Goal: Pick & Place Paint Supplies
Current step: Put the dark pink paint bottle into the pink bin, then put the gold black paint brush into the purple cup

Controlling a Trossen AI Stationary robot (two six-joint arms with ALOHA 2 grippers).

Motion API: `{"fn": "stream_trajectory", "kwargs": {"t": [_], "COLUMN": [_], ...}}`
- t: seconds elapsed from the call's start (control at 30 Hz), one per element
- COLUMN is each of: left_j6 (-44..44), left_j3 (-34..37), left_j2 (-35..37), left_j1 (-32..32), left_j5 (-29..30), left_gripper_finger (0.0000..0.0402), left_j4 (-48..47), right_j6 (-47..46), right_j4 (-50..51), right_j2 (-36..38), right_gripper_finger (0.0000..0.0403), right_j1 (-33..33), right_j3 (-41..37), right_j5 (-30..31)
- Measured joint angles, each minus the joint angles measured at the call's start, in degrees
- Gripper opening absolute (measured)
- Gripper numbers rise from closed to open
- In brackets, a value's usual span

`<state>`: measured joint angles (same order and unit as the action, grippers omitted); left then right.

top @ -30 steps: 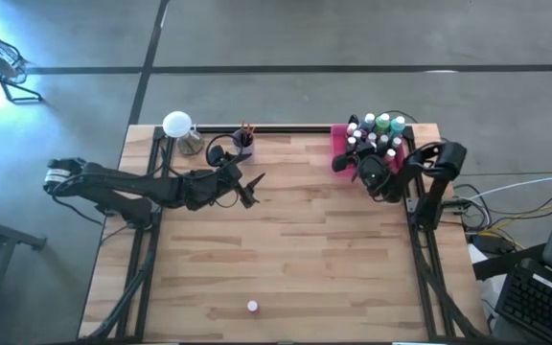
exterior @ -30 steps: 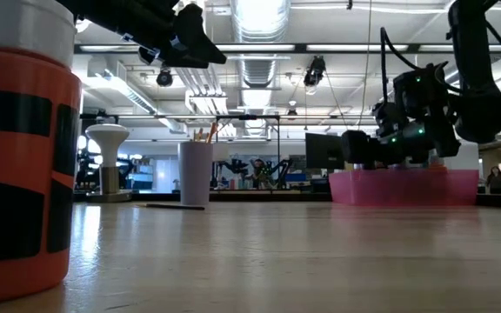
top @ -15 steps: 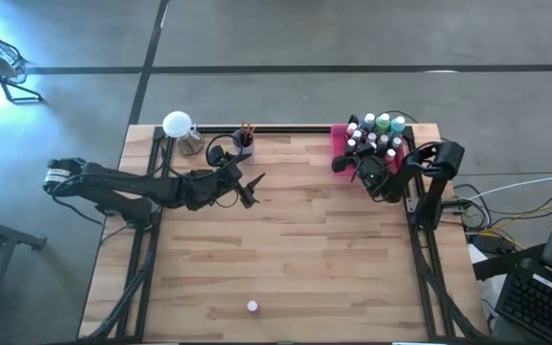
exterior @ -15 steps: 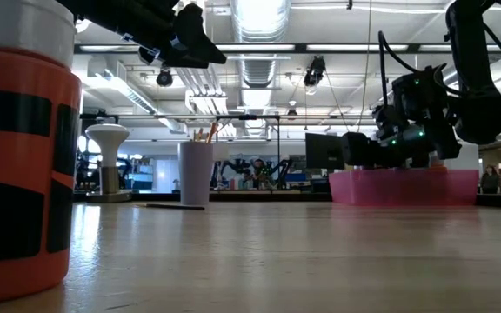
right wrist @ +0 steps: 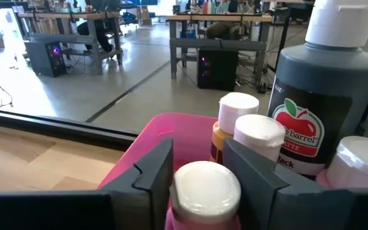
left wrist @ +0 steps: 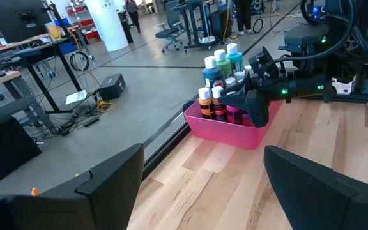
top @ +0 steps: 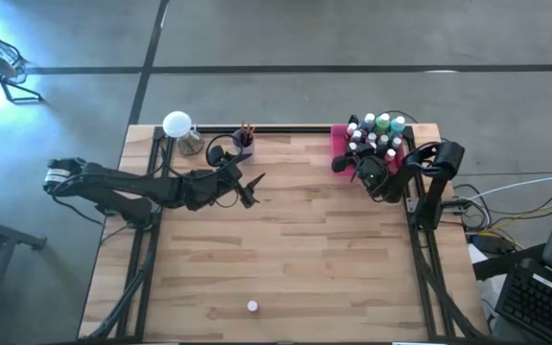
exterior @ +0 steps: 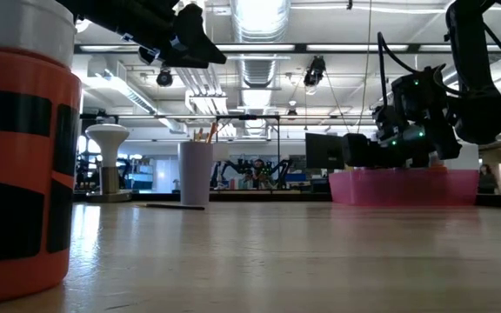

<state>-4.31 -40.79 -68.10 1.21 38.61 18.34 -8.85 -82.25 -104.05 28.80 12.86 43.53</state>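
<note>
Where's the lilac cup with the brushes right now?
In the high view the lilac cup stands at the table's far edge, left of centre, beside the white lamp and just beyond the left gripper, which hovers open.

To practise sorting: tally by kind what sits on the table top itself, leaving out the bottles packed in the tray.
Pink tray: 1
Lilac cup: 1
White-domed stand: 1
Lone paint bottle: 1
Thin stick lying flat, likely a brush: 1
Total: 5
</note>
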Motion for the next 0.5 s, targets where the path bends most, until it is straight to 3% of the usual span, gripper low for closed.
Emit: {"fn": "stream_trajectory", "kwargs": {"t": [0.23, 0.5], "left_j6": [-0.01, 0.01], "left_j3": [-0.01, -0.01], "left_j2": [0.00, 0.00], "left_j1": [0.01, 0.01], "left_j5": [0.00, 0.00], "left_gripper_finger": [0.0326, 0.0326], "left_j4": [0.01, 0.01], "right_j6": [2.28, 7.22], "right_j4": [-3.82, -4.18], "right_j2": [0.46, 4.79], "right_gripper_finger": [0.0164, 0.0142], "right_j1": [0.00, -0.03], "right_j3": [0.00, 0.00], "right_j5": [0.02, 0.00]}}
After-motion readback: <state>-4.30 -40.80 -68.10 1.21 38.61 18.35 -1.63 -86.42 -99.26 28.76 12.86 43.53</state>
